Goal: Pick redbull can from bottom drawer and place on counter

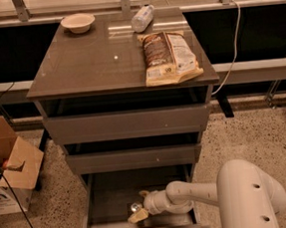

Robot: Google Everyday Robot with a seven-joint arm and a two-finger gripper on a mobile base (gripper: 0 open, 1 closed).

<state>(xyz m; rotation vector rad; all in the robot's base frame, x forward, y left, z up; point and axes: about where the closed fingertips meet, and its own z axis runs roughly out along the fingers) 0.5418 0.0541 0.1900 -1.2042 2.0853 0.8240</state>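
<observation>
The gripper (139, 205) is down inside the bottom drawer (106, 196). Its two tan fingers (137, 217) are spread, one on the near side and one on the far side of the redbull can (135, 206), and the near finger lies just beside the can. The gap between them looks wider than the can.

The can stands upright, its long axis vertical and its shiny round top facing up. It sits about midway across the drawer, in the front half.

The white arm (190, 194) comes in from the right over the drawer's right wall, so the right part of the floor is covered while the left part is bare. The drawer is pulled out. Its front panel runs just ahead of the gripper, and the middle drawer (132, 159) overhangs its back part, with the top drawer (126, 125) above that.

On the counter (89, 65), a snack bag (170, 56) lies flat at the right, reaching close to the front and right edges. A bowl (77, 23) sits at the back left corner. A clear plastic bottle (142, 18) lies on its side at the back edge. The left and middle of the slab are bare and reflective.

A cardboard box (15, 169) stands on the floor to the left, and a white cable (235, 43) hangs at the right.
</observation>
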